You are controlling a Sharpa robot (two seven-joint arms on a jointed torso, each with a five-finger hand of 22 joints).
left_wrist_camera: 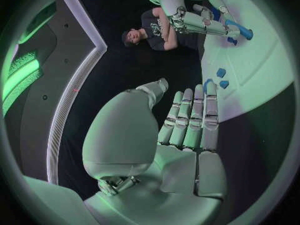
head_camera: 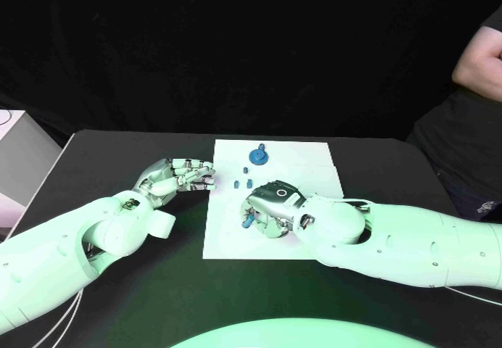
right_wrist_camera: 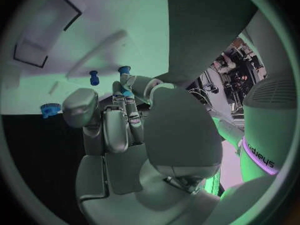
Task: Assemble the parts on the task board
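Head camera overlooks the task board [head_camera: 314, 163]; wrist cameras share it

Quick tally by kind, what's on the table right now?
White board: 1
Blue gear: 1
Loose small blue pieces: 4
Blue piece in right hand: 1
Total: 7

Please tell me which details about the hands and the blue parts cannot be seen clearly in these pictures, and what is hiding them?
- Head view: the right hand holds a blue part above the task board; its fingers hide some of it.
- Right wrist view: the fingers hide most of that blue piece.
- Head view: the three small pegs are too small to tell their finer details.
- Head view: the left hand has its palm turned out of view.
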